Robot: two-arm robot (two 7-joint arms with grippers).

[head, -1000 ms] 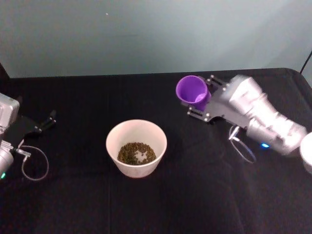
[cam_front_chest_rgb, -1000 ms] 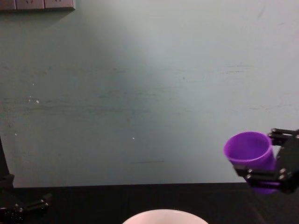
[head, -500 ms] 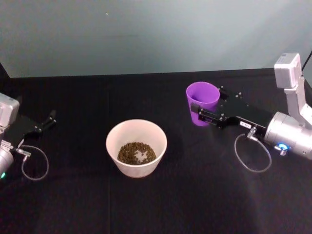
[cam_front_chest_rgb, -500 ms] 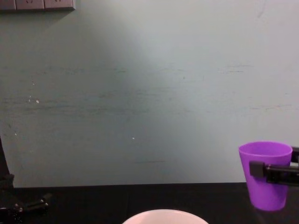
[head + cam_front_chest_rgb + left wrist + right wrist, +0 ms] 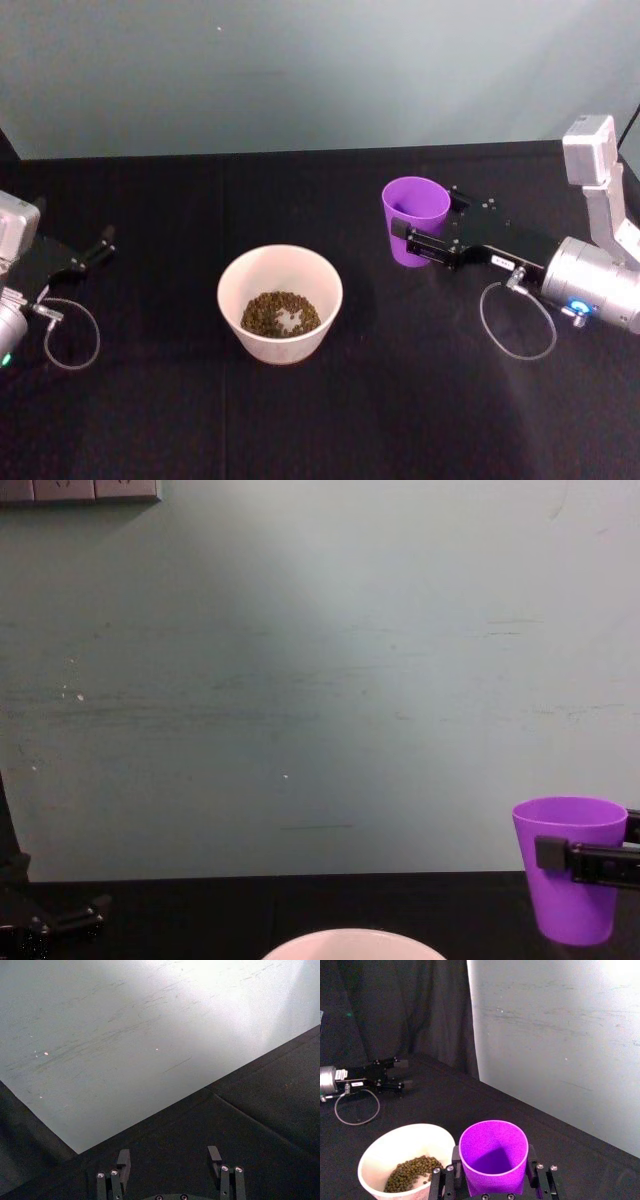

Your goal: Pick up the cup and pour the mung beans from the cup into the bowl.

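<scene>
The purple cup (image 5: 415,218) hangs upright to the right of the bowl, well above the black tablecloth. My right gripper (image 5: 426,226) is shut on its sides, one finger (image 5: 590,858) crossing its front in the chest view. From the right wrist the cup (image 5: 493,1152) looks empty inside. The pinkish-white bowl (image 5: 229,281) sits at the table's middle with mung beans (image 5: 281,313) in its bottom; the bowl (image 5: 375,1152) and beans (image 5: 415,1172) lie beside the cup in the right wrist view. My left gripper (image 5: 95,248) rests open at the far left, its fingers (image 5: 122,1160) apart.
A pale wall rises behind the table's back edge. A loose cable loop (image 5: 515,322) hangs by the right wrist and another (image 5: 70,340) by the left. Bare black cloth (image 5: 330,420) lies in front of the bowl.
The right gripper turned the cup from tilted toward the bowl back to upright, moved it right and lowered it toward the table. The left arm stayed still.
</scene>
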